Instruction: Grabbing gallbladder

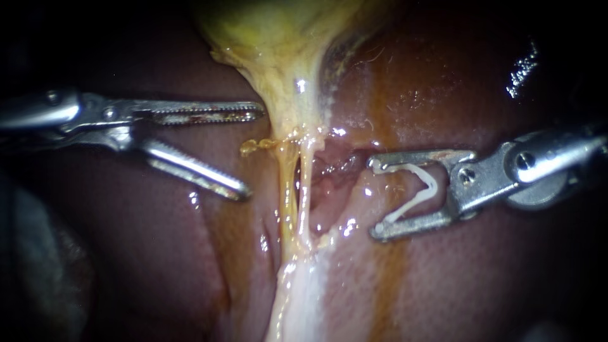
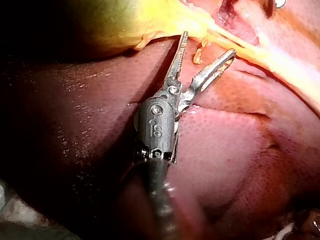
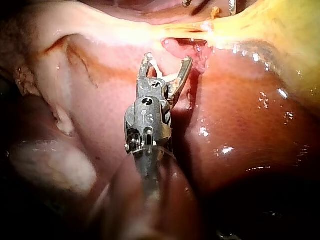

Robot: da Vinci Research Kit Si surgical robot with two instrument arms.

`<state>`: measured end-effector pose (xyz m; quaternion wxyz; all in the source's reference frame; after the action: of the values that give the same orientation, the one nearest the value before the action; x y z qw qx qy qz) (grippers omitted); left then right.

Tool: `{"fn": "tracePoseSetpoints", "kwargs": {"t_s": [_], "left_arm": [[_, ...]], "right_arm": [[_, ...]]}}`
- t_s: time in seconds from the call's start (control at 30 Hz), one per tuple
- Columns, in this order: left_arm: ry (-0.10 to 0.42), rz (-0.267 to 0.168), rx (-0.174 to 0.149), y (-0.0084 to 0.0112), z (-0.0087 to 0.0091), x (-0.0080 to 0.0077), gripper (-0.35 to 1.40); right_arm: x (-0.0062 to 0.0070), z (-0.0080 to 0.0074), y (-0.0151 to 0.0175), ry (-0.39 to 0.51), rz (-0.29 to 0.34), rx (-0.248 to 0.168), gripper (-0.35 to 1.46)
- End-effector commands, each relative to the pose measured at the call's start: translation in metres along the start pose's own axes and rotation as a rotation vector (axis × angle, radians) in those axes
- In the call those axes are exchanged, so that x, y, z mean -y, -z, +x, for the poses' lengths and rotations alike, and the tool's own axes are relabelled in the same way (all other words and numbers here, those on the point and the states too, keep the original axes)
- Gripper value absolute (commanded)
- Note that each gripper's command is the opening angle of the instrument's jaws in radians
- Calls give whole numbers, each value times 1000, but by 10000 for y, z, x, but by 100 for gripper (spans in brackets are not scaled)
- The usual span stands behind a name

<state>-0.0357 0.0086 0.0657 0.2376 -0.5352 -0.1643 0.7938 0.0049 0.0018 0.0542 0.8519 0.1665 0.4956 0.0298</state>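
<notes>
The yellow gallbladder (image 1: 278,44) hangs in from above and narrows into two thin pale tubes (image 1: 297,190) running down over the liver (image 1: 158,253). My left instrument (image 1: 252,152) comes in from the left with its serrated jaws wide open; the upper jaw's tip lies just beside the gallbladder's neck and nothing is gripped. In the left wrist view the left instrument (image 2: 209,42) gapes ahead toward the gallbladder (image 2: 125,20). My right instrument (image 1: 375,198) holds a white V-shaped clip (image 1: 421,187) between its spread jaws, just right of the tubes, apart from them.
Dark red liver (image 3: 240,125) surrounds everything. A raw pink pocket (image 1: 332,168) lies between the tubes and the right instrument (image 3: 167,60). In the right wrist view, pale tissue folds (image 3: 60,100) lie beside the shaft.
</notes>
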Motion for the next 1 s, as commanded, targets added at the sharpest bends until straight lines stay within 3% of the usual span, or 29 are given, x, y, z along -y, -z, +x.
{"fn": "tracePoseSetpoints", "kwargs": {"t_s": [0.03, 0.23, 0.5, 0.63, 0.77, 0.9, 1.0], "left_arm": [[3, 1, 1, -1, 0, 1, 44], [15, 2, 1, -4, 1, 3, 21], [45, 2, 1, 1, 1, 3, -33], [58, -1, 1, 6, 2, 3, -35], [108, -5, 4, 15, 8, 0, -35], [174, -13, 38, 36, 30, -5, -35], [193, -15, 37, 53, 51, -3, -35]], "right_arm": [[0, 0, 0, 0, 0, 0, 50], [0, 0, -1, 0, 0, 0, 50], [0, 0, -1, 0, 0, 0, 50], [0, 0, -1, 0, 0, 0, 50], [0, 0, -1, 0, 0, 0, 50], [0, 0, 0, 0, 0, 0, 50], [0, 0, 0, 0, 0, 0, 50]]}}
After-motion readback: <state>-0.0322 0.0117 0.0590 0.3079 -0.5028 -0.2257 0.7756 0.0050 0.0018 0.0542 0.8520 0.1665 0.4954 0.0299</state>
